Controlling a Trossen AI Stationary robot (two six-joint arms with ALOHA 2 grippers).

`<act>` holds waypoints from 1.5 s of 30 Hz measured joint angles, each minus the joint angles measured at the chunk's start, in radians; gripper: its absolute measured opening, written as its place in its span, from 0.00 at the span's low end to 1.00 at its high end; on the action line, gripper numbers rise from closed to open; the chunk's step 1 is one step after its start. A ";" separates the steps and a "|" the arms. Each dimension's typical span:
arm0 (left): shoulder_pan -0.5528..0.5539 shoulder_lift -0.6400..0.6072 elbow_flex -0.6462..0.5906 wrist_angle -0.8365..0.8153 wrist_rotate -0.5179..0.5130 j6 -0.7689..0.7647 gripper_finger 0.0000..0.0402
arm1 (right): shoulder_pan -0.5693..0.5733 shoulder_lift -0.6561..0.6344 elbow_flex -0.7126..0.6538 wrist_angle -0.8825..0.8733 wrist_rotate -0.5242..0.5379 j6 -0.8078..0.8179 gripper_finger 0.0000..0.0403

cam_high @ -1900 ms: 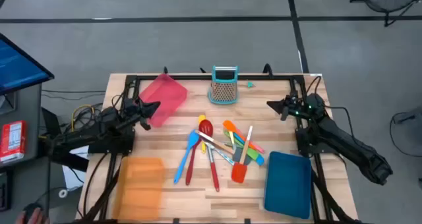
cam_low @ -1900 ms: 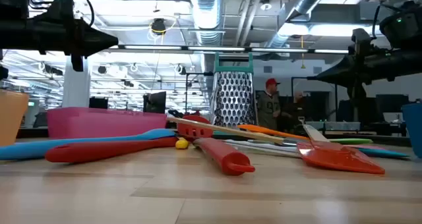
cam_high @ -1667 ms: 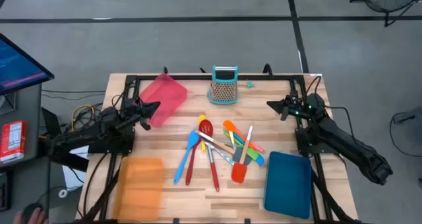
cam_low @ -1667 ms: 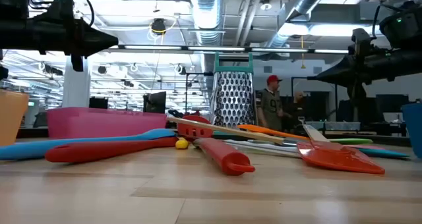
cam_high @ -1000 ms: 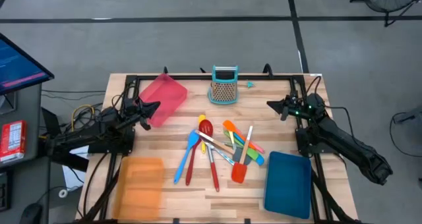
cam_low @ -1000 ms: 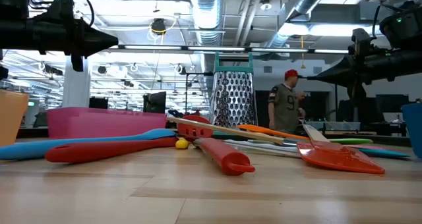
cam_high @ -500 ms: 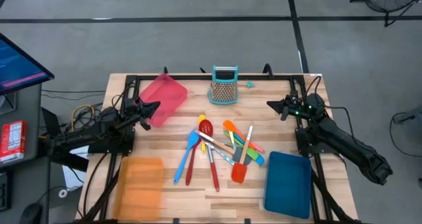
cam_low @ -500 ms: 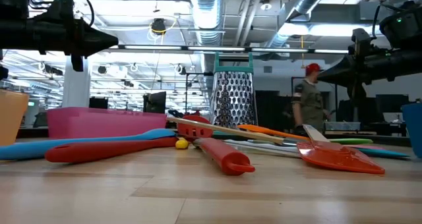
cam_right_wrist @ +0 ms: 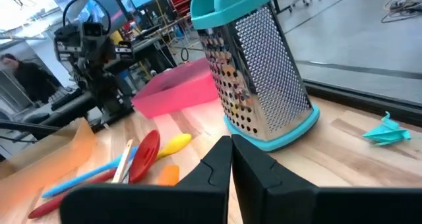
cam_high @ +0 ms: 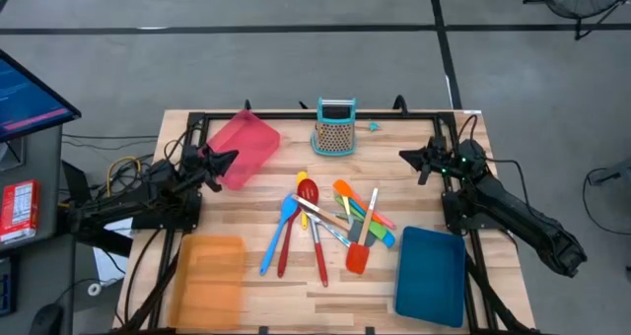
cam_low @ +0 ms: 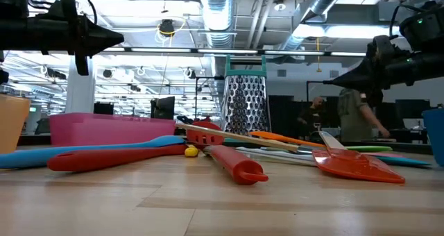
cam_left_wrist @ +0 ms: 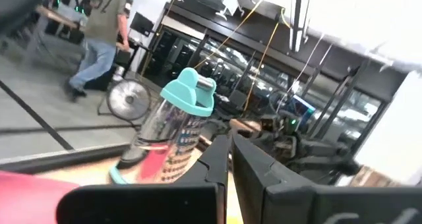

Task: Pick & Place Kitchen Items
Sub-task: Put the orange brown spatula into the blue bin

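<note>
From above, the wooden surface [cam_high: 266, 296] carries a loose pile of utensils [cam_high: 330, 225] at its middle: a red spoon [cam_high: 299, 222], a blue spoon [cam_high: 278, 232], a yellow spoon [cam_high: 302, 180], an orange spatula [cam_high: 358, 256] and silvery cutlery lying crossed over one another. A pink tray [cam_high: 245, 146] sits toward the far left, an orange tray [cam_high: 209, 274] at the near left, a blue tray [cam_high: 431, 273] at the near right, and a teal-framed grater [cam_high: 335, 128] stands upright at the far middle. The left claw [cam_high: 231, 158] hangs at the left edge just beside the pink tray, shut and empty; the right claw [cam_high: 406, 158] hangs at the right side, well apart from the pile, also shut with nothing in it. From table height, the red spoon [cam_low: 111, 157] and blue spoon [cam_low: 83, 153] lie flat in front, the orange spatula [cam_low: 357, 165] to the right, the grater [cam_low: 245, 100] upright behind, and a person [cam_low: 355, 114] stands in the room beyond. Both claws hang above the surface. The left wrist view looks past its closed fingers [cam_left_wrist: 221, 168] at the grater [cam_left_wrist: 175, 122] and a person [cam_left_wrist: 99, 33] farther off. The right wrist view shows its closed fingers [cam_right_wrist: 227, 161] aimed toward the grater [cam_right_wrist: 254, 72], the pink tray [cam_right_wrist: 175, 92] and the red spoon [cam_right_wrist: 144, 155].
</note>
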 joint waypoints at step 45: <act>0.000 0.060 0.145 0.243 0.141 0.027 0.01 | 0.121 0.052 0.353 0.154 0.156 0.341 0.02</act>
